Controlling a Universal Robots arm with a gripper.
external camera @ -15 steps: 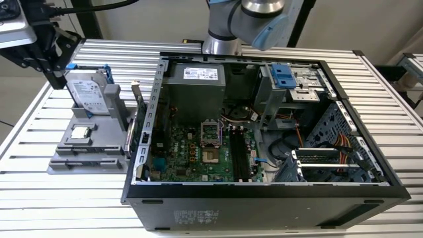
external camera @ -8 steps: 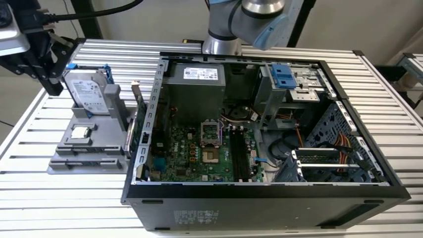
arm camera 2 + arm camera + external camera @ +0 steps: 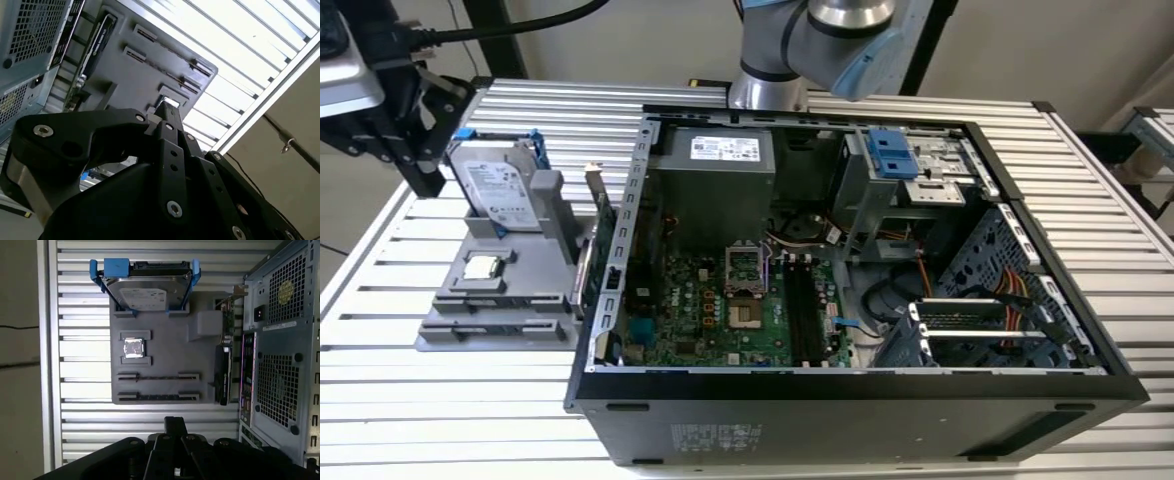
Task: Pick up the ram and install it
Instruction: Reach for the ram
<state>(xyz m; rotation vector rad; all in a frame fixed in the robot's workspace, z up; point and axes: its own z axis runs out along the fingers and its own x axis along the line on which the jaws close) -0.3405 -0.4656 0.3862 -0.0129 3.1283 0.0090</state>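
At nine o'clock from the open computer case [image 3: 854, 420] in the exterior view, on the table [image 3: 1107, 200], sits a grey holder [image 3: 480, 340], its pockets keeping parts upright for a grasp from above. Its two long slots [image 3: 157, 376] each hold a thin stick, so I judge the ram still waits in the holder, not in the dark sockets [image 3: 803, 310] of the motherboard [image 3: 707, 300] (I cannot tell its colour or chips). Near the holder the fingers [image 3: 171, 424] hover and seem pressed together, holding nothing
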